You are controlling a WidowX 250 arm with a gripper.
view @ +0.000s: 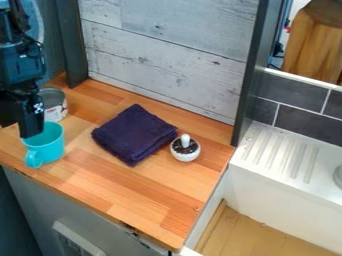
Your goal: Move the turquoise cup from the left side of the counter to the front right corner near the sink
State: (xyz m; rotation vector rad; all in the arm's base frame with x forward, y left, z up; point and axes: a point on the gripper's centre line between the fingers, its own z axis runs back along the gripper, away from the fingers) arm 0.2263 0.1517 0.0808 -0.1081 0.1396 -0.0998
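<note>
Wooden and orange-brown, the surface (133,190) is overhung at its left end by the black tool (30,130); whether it is clenched, released or grasping anything cannot be told. The dark cloth (133,132) is already folded and laid flat, midway between left end and back right corner. The turquoise cup (51,142) is stood upright by the front edge, partly overlapped by the tool. No lift is shown, so its handling is judged unfinished. Behind it a can (53,106) is placed; beside the cloth, a white pot (185,152).

Fixed view slanting down over the wooden counter (143,187).
</note>
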